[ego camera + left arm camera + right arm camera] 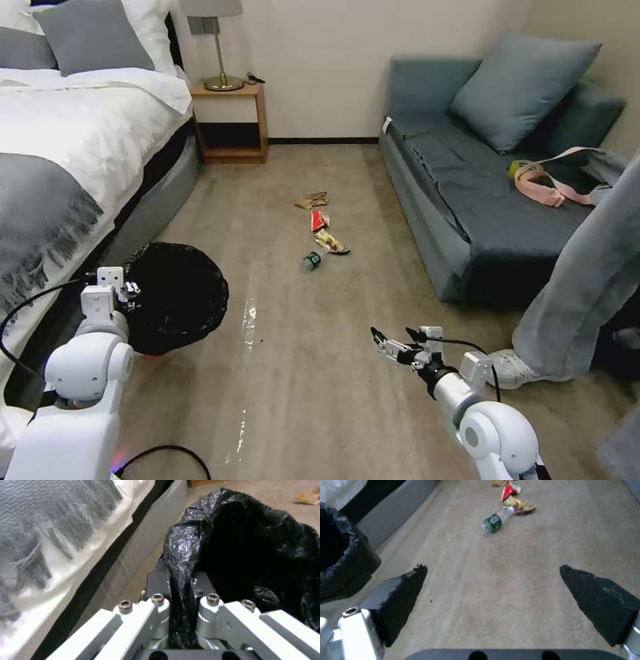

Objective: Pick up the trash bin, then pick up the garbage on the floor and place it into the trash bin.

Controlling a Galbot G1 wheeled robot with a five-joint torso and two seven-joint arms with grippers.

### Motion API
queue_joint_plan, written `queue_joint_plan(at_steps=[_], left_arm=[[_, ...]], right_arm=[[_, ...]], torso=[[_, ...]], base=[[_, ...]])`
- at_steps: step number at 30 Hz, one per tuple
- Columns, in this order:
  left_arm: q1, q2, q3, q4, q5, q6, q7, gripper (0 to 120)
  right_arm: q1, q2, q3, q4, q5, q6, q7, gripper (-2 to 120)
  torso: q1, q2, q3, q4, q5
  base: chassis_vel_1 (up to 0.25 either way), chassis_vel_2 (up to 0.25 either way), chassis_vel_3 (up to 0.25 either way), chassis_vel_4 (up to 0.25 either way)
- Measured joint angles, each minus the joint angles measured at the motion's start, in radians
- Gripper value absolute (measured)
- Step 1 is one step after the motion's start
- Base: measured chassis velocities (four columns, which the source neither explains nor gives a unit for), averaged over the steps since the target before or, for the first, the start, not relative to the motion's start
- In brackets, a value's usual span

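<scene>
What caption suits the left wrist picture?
Left gripper clamped on the trash bin liner beside the bed.

A bed (80,133) with a grey throw (37,213) lies at ten o'clock. A nightstand (230,123) carrying a lamp (217,47) stands at eleven. A sofa (467,200) at two holds a cushion (520,87) and a pink strap (547,183).

The right gripper (493,590), jaws spread wide, hovers over bare floor (506,585); a green bottle (493,523) and wrappers (517,505) lie ahead, the trash bin (343,562) beside.
</scene>
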Motion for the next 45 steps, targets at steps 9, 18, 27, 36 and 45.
queue_joint_plan(at_steps=[9,18,27,36,45], left_arm=[[-0.012,-0.003,0.008,0.01,0.007,-0.002,0.0,5],[-0.031,0.004,0.013,0.035,0.007,-0.006,0.007,5],[-0.042,0.013,0.011,0.051,0.004,-0.013,0.013,5],[-0.047,0.011,0.011,0.058,0.005,-0.014,0.013,5],[-0.052,0.011,0.013,0.06,0.007,-0.014,0.013,5]], right_arm=[[0.005,-0.004,0.001,-0.007,0.002,0.0,0.0,100],[0.016,0.001,-0.005,-0.026,0.003,-0.003,0.0,100],[0.024,0.007,-0.013,-0.04,0.0,-0.005,0.0,100],[0.03,0.006,-0.015,-0.052,-0.001,-0.005,0.0,100],[0.039,0.004,-0.016,-0.059,0.0,-0.005,0.0,100]], torso=[[0.0,0.0,0.0,0.0,0.0],[0.0,0.0,0.0,0.0,0.0],[0.0,0.0,0.0,0.0,0.0],[0.0,0.0,0.0,0.0,0.0],[0.0,0.0,0.0,0.0,0.0]], base=[[-0.093,0.082,0.088,-0.087],[-0.061,0.062,0.054,-0.059],[-0.084,0.083,0.079,-0.081],[-0.078,0.065,0.074,-0.06],[-0.087,0.077,0.072,-0.08]])
